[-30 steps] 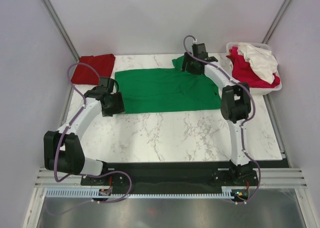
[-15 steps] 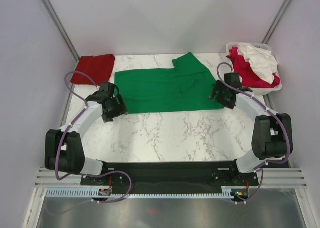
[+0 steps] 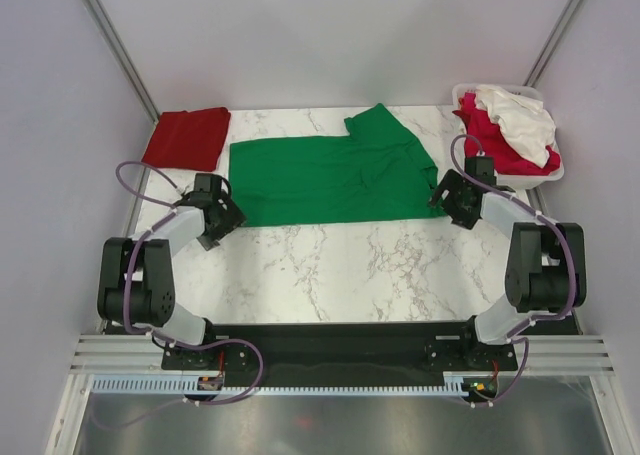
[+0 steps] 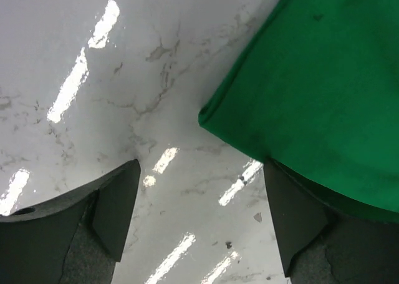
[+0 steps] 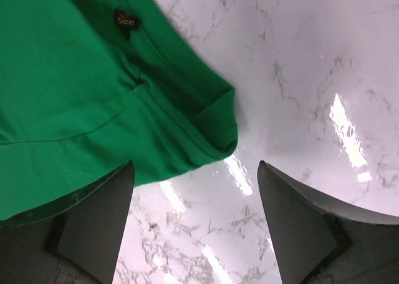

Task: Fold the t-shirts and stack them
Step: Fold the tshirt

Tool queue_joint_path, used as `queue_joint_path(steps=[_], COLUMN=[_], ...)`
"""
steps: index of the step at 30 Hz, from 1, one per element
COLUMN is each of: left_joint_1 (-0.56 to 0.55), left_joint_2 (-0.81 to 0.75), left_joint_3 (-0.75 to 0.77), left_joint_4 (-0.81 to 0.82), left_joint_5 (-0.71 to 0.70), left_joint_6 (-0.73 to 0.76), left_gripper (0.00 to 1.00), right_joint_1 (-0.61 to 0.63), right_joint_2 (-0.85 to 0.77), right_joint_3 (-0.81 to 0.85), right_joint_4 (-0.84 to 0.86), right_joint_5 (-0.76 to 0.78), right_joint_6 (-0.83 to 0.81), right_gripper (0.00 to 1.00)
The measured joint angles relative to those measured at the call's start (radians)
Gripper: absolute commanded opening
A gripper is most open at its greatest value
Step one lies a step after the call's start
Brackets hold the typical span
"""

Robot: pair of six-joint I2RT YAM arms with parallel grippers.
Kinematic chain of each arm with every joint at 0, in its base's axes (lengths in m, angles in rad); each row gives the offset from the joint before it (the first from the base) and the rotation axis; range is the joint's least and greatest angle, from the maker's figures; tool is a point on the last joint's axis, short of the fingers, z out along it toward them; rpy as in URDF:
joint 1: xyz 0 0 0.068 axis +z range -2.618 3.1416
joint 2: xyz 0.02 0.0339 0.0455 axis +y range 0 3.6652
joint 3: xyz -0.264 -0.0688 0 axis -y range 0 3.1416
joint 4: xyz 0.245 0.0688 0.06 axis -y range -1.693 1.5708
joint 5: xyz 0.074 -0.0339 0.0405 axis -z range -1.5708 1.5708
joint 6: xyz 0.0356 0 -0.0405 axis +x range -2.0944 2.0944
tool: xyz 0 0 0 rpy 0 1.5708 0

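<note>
The green t-shirt (image 3: 330,180) lies flat across the counter (image 3: 380,265). It is light, limp cloth, probably best pinched at its near corners, where the left pincer (image 4: 199,193) and right pincer (image 5: 194,193) stand wide and empty.

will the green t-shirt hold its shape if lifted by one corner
Probably floppy: the green t-shirt lies flat with soft creases, so it should drape. Likely light, being thin cloth. Pushed, it may bunch rather than slide on the glossy marble table.
</note>
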Motion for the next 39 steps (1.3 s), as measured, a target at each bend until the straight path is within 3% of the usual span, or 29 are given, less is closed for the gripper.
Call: queue_joint_path(steps=[6, 7, 9, 10, 13, 19, 22, 23, 25, 33, 39], left_joint_1=[0.012, 0.013, 0.013, 0.013, 0.016, 0.023, 0.023, 0.023, 0.023, 0.029, 0.049], left_joint_2=[0.061, 0.072, 0.094, 0.101, 0.121, 0.137, 0.147, 0.151, 0.159, 0.138, -0.004], left_joint_3=[0.030, 0.039, 0.058, 0.064, 0.077, 0.081, 0.086, 0.087, 0.090, 0.066, -0.051], left_joint_4=[0.057, 0.064, 0.079, 0.084, 0.099, 0.126, 0.137, 0.140, 0.145, 0.160, 0.103], left_joint_5=[-0.016, -0.018, -0.021, -0.022, -0.026, -0.024, -0.022, -0.021, -0.013, 0.025, 0.082], left_joint_6=[-0.014, -0.015, -0.017, -0.018, -0.021, -0.024, -0.027, -0.027, -0.034, -0.038, -0.038], left_gripper=[0.84, 0.82, 0.79, 0.77, 0.66, 0.50, 0.33, 0.17, 0.02, 0.02, 0.02], right_joint_1=[-0.007, -0.007, -0.007, -0.007, -0.008, -0.008, -0.008, -0.008, -0.008, -0.008, -0.008], right_joint_2=[0.076, 0.087, 0.097, 0.105, 0.126, 0.137, 0.138, 0.138, 0.138, 0.114, 0.002], right_joint_3=[0.008, 0.008, 0.008, 0.008, 0.008, 0.009, 0.009, 0.009, 0.009, -0.021, -0.109], right_joint_4=[0.070, 0.078, 0.101, 0.114, 0.137, 0.163, 0.164, 0.164, 0.164, 0.168, 0.078], right_joint_5=[-0.030, -0.033, -0.034, -0.036, -0.037, -0.033, -0.033, -0.033, -0.033, -0.029, -0.018], right_joint_6=[0.016, 0.019, 0.021, 0.025, 0.029, 0.027, 0.025, 0.024, 0.022, 0.019, 0.024], right_gripper=[0.73, 0.64, 0.55, 0.42, 0.27, 0.18, 0.13, 0.10, 0.01, 0.00, 0.00])
